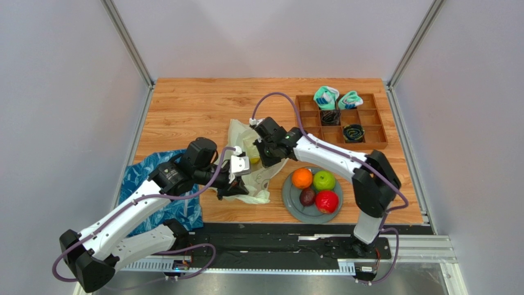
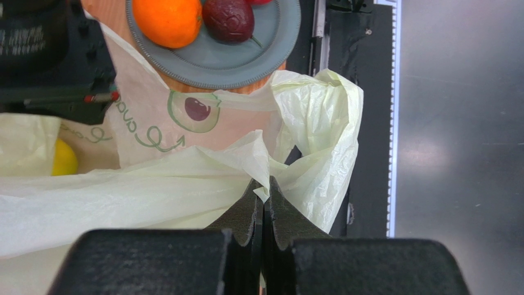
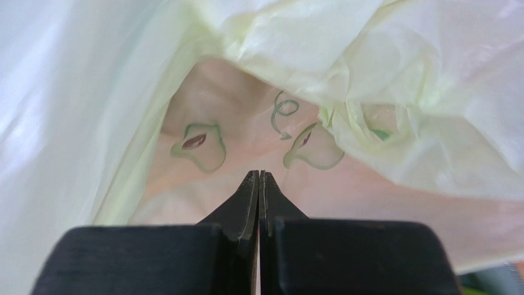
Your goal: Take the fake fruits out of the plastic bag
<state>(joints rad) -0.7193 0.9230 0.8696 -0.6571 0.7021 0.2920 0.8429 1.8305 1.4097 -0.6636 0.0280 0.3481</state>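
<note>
Mid-unload: L claw (image 2: pixel 263 189) pinches bag (image 2: pixel 154 190) rim, R claw (image 3: pixel 259 179) pressed together, empty, inside bag; 4 fruits (image 1: pixel 324 180) on plate (image 1: pixel 290 200), yellow fruit (image 2: pixel 61 158) in bag, so next R must open & reach it.

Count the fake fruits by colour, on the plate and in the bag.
Orange fruit: 1, on the plate
Green apple: 1, on the plate
Red apple: 1, on the plate
Dark brown-purple fruit: 1, on the plate
Yellow fruit: 1, partly visible inside the plastic bag
Total: 5 visible
</note>
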